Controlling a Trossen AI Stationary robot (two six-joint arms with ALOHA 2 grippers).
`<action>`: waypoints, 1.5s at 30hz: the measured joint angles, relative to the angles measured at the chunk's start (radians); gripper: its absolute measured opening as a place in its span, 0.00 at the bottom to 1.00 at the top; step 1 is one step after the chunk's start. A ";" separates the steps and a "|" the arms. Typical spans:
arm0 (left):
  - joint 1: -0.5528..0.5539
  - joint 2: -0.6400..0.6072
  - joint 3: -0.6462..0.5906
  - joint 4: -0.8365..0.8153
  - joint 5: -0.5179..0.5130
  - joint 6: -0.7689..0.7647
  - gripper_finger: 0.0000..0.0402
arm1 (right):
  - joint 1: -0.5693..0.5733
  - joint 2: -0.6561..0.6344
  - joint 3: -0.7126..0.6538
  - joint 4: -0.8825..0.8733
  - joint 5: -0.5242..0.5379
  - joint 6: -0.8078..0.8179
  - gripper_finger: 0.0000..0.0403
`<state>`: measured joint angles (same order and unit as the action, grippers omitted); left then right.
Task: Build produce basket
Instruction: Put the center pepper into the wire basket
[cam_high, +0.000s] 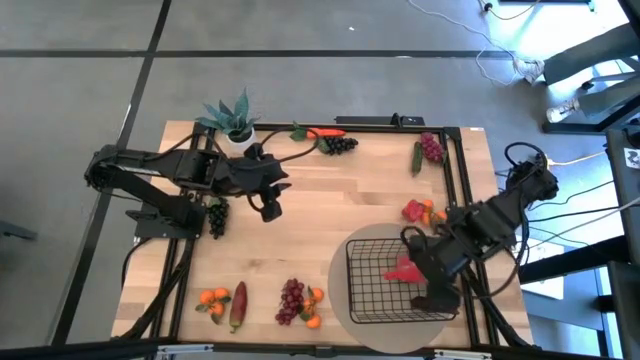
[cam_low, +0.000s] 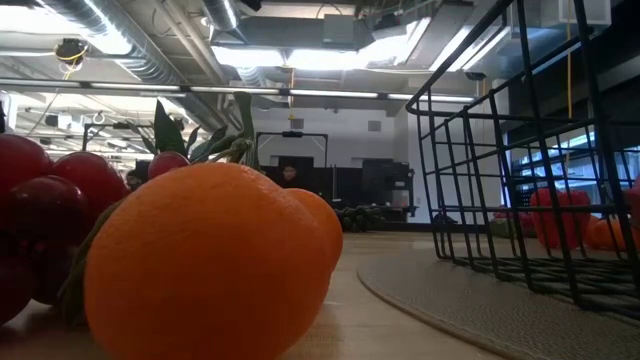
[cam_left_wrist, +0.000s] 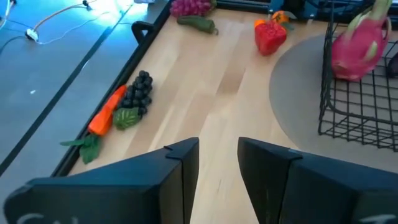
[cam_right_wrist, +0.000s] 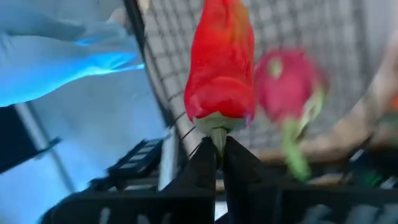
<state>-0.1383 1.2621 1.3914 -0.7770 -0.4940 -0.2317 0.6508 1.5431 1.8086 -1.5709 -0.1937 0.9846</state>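
The black wire basket (cam_high: 385, 300) stands on a round grey mat (cam_high: 345, 262) near the table's right front. A pink dragon fruit (cam_left_wrist: 357, 43) lies inside it. My right gripper (cam_high: 418, 262) reaches over the basket, shut on a red pepper (cam_right_wrist: 221, 62). My left gripper (cam_high: 270, 208) hovers open over bare wood at left centre, holding nothing. Still on the table are a carrot (cam_left_wrist: 106, 112), dark grapes (cam_left_wrist: 138, 93), a green pepper (cam_high: 417, 158), red grapes (cam_high: 432, 148), another red pepper (cam_high: 413, 211), a potato (cam_high: 238, 305) and oranges (cam_high: 212, 298). My right gripper pinches the red pepper by its green stem (cam_right_wrist: 217, 134) between the two fingertips. The pepper's body sticks out beyond the fingers, over the basket's wire grid and beside the dragon fruit (cam_right_wrist: 286, 81). The pepper hangs clear of the basket floor.
A potted plant (cam_high: 235, 120) stands at the far left edge. A grape bunch (cam_high: 290, 300) with oranges (cam_low: 210, 265) lies at the near edge left of the basket. A small dark grape bunch (cam_high: 217, 215) lies beside the left arm. Bare wood stretches across the table's middle.
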 joint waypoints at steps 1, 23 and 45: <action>0.000 0.000 0.000 0.000 0.000 0.000 0.25 | 0.016 0.000 -0.002 0.000 -0.017 0.037 0.00; -0.021 0.000 0.000 0.004 0.171 0.060 0.24 | 0.092 0.001 -0.372 0.133 -0.274 0.292 0.00; -0.020 0.001 0.000 0.003 0.170 0.060 0.24 | 0.084 0.001 -0.591 0.362 -0.323 0.181 0.01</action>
<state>-0.1581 1.2629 1.3911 -0.7738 -0.3237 -0.1722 0.7349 1.5444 1.2179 -1.2087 -0.5171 1.1656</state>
